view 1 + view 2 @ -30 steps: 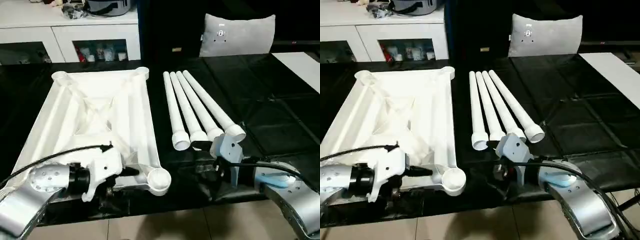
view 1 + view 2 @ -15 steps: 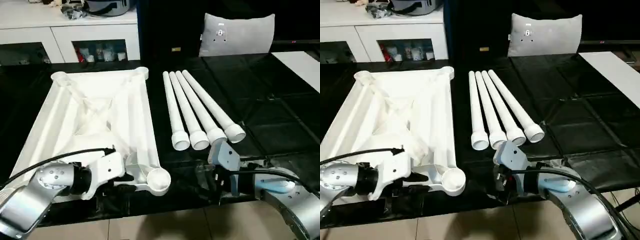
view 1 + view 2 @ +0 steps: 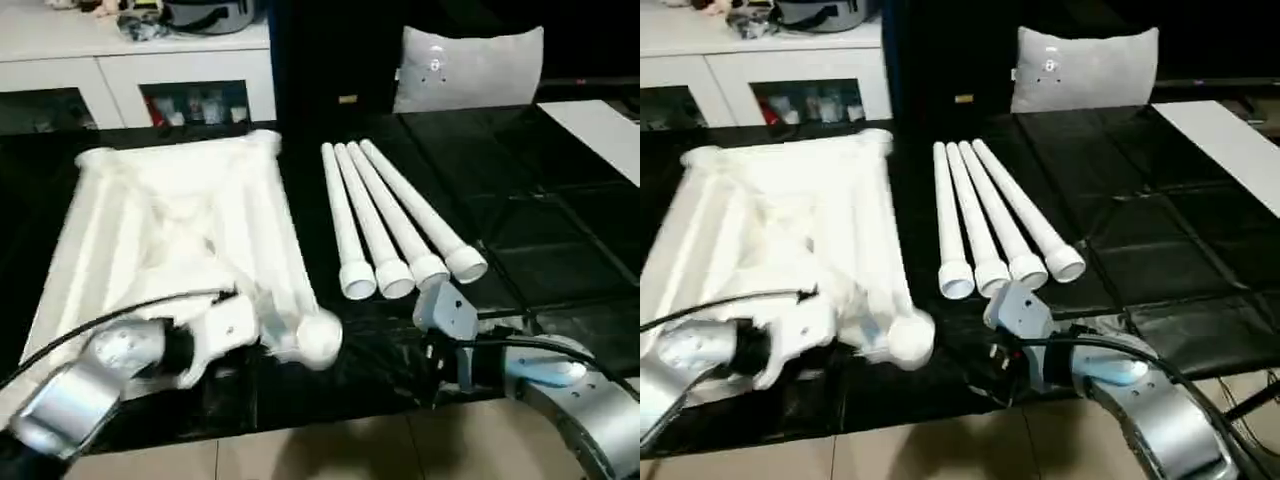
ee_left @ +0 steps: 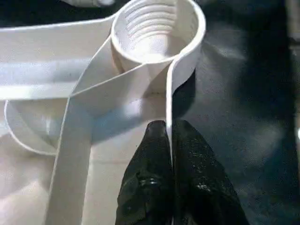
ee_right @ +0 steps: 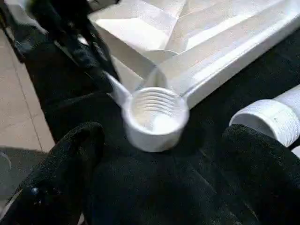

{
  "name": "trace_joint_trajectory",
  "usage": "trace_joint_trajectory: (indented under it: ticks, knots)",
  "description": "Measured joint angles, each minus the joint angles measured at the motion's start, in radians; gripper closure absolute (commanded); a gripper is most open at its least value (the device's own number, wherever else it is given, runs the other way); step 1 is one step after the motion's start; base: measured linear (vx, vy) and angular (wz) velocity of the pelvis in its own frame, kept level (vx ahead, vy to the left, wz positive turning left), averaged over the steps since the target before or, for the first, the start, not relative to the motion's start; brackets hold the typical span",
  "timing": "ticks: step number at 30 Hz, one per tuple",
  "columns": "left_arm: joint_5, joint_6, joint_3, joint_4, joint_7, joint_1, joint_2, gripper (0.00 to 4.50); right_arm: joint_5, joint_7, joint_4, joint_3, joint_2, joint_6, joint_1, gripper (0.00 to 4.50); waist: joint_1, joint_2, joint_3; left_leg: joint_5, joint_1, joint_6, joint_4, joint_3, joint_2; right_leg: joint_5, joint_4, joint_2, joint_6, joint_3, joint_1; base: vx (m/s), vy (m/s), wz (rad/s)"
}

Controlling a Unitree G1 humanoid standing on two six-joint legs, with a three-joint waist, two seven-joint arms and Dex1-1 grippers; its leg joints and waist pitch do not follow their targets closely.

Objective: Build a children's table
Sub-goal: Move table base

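Observation:
The children's table top (image 3: 170, 220) lies upside down on the black work surface, ribbed side up, with a threaded corner socket (image 3: 318, 337) at its near right corner. My left gripper (image 4: 169, 129) is shut on the thin rim wall just left of that socket (image 4: 157, 28). Four white legs (image 3: 385, 215) lie side by side to the right of the top, wide ends toward me. My right gripper (image 5: 164, 130) stands open low over the black surface right of the socket (image 5: 154, 117), its fingers (image 5: 70, 154) spread wide and holding nothing.
A white glass-doored cabinet (image 3: 130, 60) stands at the back left and a grey cushion (image 3: 470, 65) at the back. A white sheet (image 3: 600, 125) lies at the far right. The work surface's front edge and tiled floor (image 3: 330, 450) are just below my arms.
My left gripper has shut on the table top's rim. The top's near right corner has risen slightly and the top's far end has swung left. The right arm has drawn back a little.

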Motion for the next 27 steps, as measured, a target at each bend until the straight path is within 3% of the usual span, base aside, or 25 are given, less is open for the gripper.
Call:
trace_joint_trajectory:
  ticks: [8,12,15,19,21,27]
  knots:
    - [0.015,-0.055,-0.002,0.105,-0.017,-0.067,-0.008,4.48,-0.004,-0.044,0.038,-0.001,0.041,0.005,-0.048,0.0,0.01,-0.003,0.001,0.007,-0.004,0.006,-0.005,0.0,0.0,0.0,0.0,0.0,0.0,-0.001,-0.006,0.0,0.0,0.0]
    - [0.024,-0.096,0.0,0.144,-0.017,-0.08,-0.011,4.48,0.006,-0.088,0.061,-0.042,0.091,0.015,-0.076,0.0,0.008,-0.003,0.001,0.007,-0.003,0.005,-0.006,0.001,0.0,0.0,0.0,0.0,-0.001,0.0,-0.006,0.0,0.0,0.0]
    - [0.019,-0.099,0.012,0.156,-0.016,-0.081,-0.025,3.92,0.033,-0.11,0.069,-0.069,0.118,0.042,-0.094,0.0,0.009,-0.003,0.001,0.008,-0.004,0.004,-0.006,0.001,0.0,0.0,0.0,0.0,-0.001,-0.001,-0.006,0.0,0.0,0.0]
    - [-0.024,-0.091,0.06,0.129,-0.018,-0.063,-0.029,3.57,0.052,-0.182,0.076,-0.096,0.178,0.091,-0.114,0.0,0.007,-0.003,0.001,0.008,-0.004,0.003,-0.007,0.001,0.0,0.0,0.0,0.0,-0.001,0.0,-0.007,0.0,0.0,0.0]
    - [-0.048,-0.066,0.086,0.082,-0.004,-0.05,-0.031,3.49,0.03,-0.247,0.094,-0.101,0.223,0.111,-0.159,0.0,0.006,-0.003,0.001,0.009,-0.006,0.001,-0.007,0.001,0.0,0.001,0.001,0.0,-0.002,0.0,-0.01,0.0,0.0,0.0]
    - [-0.111,0.011,0.169,-0.02,0.052,-0.011,-0.066,3.07,-0.046,-0.313,0.121,-0.079,0.228,0.113,-0.217,0.0,0.014,-0.003,0.001,0.011,-0.011,-0.001,-0.008,0.001,0.0,0.001,0.001,0.0,-0.003,-0.001,-0.013,0.0,0.0,0.0]
